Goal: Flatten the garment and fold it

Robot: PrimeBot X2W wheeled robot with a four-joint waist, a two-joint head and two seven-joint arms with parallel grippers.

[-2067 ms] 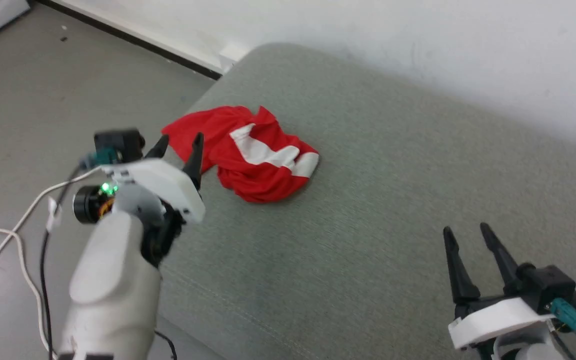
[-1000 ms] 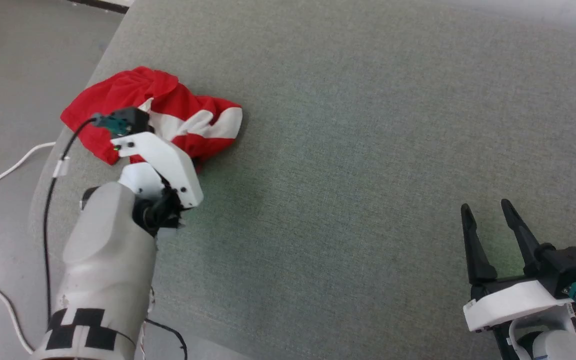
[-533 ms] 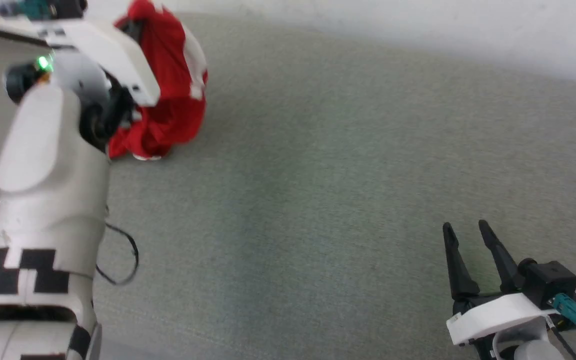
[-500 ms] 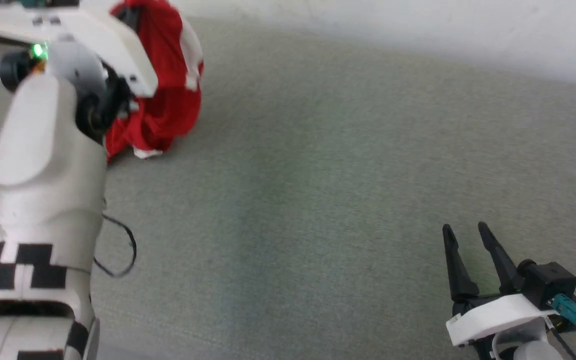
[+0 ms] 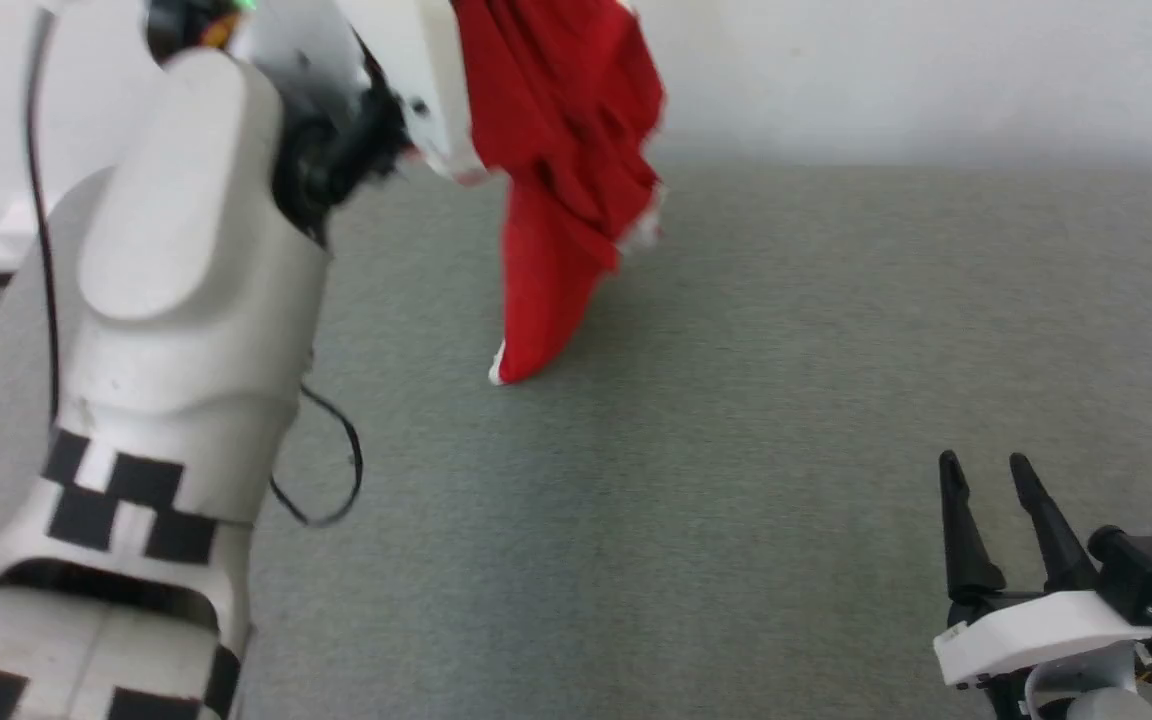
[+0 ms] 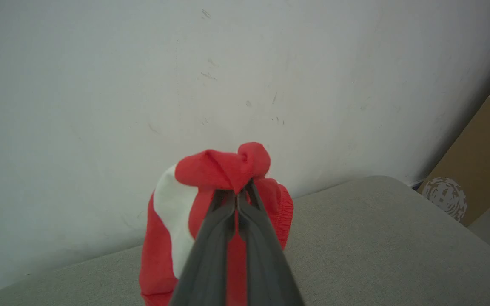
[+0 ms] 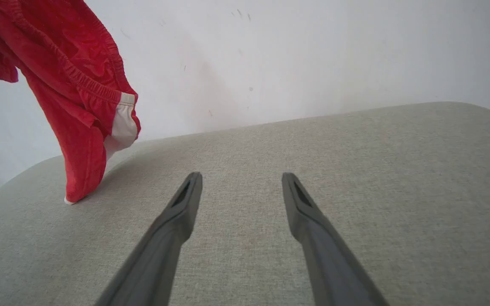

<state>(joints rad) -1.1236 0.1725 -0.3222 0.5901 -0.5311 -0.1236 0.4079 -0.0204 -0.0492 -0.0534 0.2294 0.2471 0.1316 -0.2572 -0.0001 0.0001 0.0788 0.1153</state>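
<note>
Garment (image 5: 558,140) hangs pinched in left tool (image 6: 239,196).

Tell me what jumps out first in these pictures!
The bright red shorts dangle at the top of the head view, pinched in the left gripper, their lowest corner seeming to touch the grey cushion. At lower right, the right gripper hovers open over it.

red garment (image 5: 556,150) with white stripe (image 6: 170,212); grey-green surface (image 5: 736,450); black-and-white checked forearm (image 5: 186,300)
</note>
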